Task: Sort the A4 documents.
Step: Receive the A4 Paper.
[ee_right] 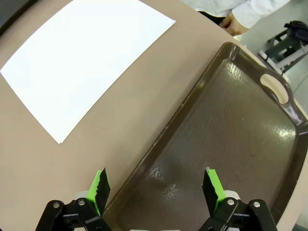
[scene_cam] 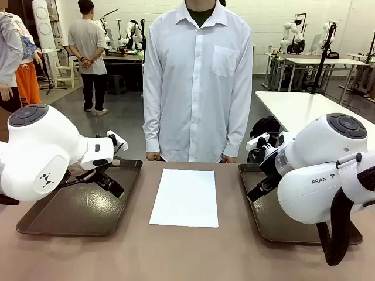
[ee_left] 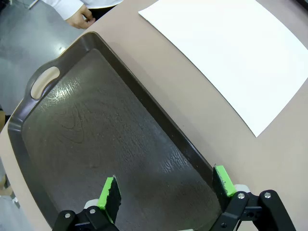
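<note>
White A4 documents [scene_cam: 186,197] lie as a flat stack in the middle of the brown table, between two dark trays; I cannot tell how many sheets it holds. The stack also shows in the left wrist view [ee_left: 236,53] and the right wrist view [ee_right: 82,62]. My left gripper [scene_cam: 114,186] hovers open over the left tray [scene_cam: 53,219], its green pads [ee_left: 109,191] apart above the bare tray floor [ee_left: 96,134]. My right gripper [scene_cam: 258,192] hangs open over the inner edge of the right tray [scene_cam: 266,225], with nothing between its fingertips [ee_right: 213,183].
A person in a white shirt [scene_cam: 198,82] stands at the far edge, hands [scene_cam: 153,156] resting near the table. Both trays have handle cutouts [ee_left: 44,82] [ee_right: 275,86]. A white table [scene_cam: 293,108] and other people stand farther back.
</note>
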`<action>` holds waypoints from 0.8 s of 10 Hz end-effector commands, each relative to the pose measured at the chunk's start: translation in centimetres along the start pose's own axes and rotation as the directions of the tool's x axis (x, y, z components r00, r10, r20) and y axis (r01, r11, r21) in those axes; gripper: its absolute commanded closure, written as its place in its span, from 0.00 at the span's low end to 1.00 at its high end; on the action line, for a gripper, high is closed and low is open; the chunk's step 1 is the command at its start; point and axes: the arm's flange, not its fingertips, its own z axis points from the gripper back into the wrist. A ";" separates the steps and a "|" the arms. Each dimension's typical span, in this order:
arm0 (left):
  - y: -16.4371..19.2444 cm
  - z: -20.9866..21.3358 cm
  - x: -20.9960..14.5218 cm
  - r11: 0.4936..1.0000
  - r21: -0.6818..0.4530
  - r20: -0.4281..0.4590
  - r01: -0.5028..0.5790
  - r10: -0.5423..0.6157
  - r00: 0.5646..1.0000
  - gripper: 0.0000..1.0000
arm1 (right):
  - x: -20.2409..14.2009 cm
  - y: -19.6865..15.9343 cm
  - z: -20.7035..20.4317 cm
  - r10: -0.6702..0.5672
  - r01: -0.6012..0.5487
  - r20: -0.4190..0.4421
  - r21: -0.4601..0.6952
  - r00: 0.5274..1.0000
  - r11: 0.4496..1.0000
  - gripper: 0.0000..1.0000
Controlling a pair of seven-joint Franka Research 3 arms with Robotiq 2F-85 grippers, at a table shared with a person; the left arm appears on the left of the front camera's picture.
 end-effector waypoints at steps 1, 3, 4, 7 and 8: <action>0.0 0.0 0.0 1.000 0.000 0.000 -0.001 0.001 1.000 0.00 | 0.0 0.0 0.0 -0.001 0.001 0.000 0.000 1.000 1.000 0.00; 0.0 0.0 0.0 1.000 0.000 0.000 -0.001 0.001 1.000 0.00 | 0.0 0.0 0.0 -0.001 0.001 0.000 0.000 1.000 1.000 0.00; 0.0 0.0 0.0 1.000 0.000 0.000 -0.001 0.001 1.000 0.00 | 0.0 0.0 0.0 0.000 0.000 0.000 0.000 1.000 1.000 0.00; 1.0 2.9 -0.3 0.999 -0.036 0.064 -0.008 0.010 0.998 0.00 | -0.7 -1.6 3.2 0.018 -0.019 -0.019 -0.077 1.000 0.997 0.00; 1.4 4.8 -0.5 0.998 -0.058 0.103 0.008 -0.002 0.995 0.00 | -1.3 -2.2 4.6 0.026 -0.025 0.014 -0.069 1.000 0.997 0.00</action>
